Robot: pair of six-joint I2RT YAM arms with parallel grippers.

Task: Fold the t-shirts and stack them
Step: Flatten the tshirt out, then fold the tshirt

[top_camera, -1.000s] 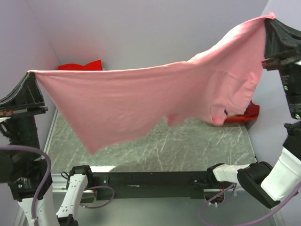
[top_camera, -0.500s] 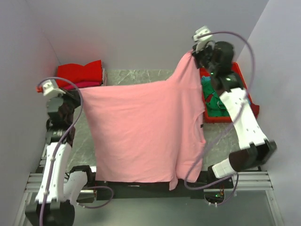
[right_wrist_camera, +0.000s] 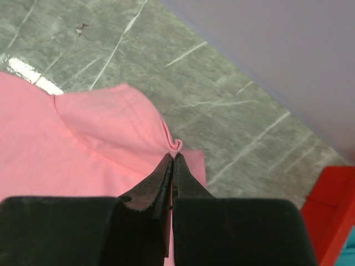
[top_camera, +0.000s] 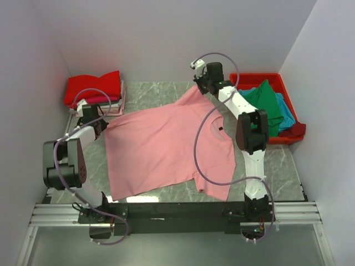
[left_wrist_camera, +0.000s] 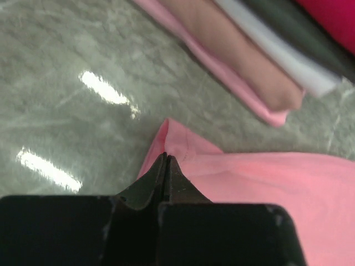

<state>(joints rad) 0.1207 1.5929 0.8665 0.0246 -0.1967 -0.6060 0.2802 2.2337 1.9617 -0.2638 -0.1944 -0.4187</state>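
A light pink t-shirt [top_camera: 161, 149] lies spread on the marble table [top_camera: 277, 166], its dark neck label [top_camera: 219, 129] towards the right. My left gripper [top_camera: 103, 125] is low at the shirt's left corner, shut on that corner of the pink cloth [left_wrist_camera: 266, 183]. The left gripper [left_wrist_camera: 166, 158] shows its jaws pressed together over the hem. My right gripper [top_camera: 198, 87] reaches to the far edge and is shut on a small pinched fold of the shirt [right_wrist_camera: 83, 144]. That fold pokes out just beyond the right gripper [right_wrist_camera: 172, 157].
A stack of folded shirts [top_camera: 94, 87], red on top, sits at the back left, close beyond my left gripper; its layered edges [left_wrist_camera: 260, 72] show nearby. A red bin [top_camera: 255, 76] at the back right holds a green shirt [top_camera: 266, 100] and a teal one [top_camera: 285, 113].
The pink shirt, earlier held up stretched in the air between both grippers, has come down and now lies flat on the table. Both arms have reached forward and low.
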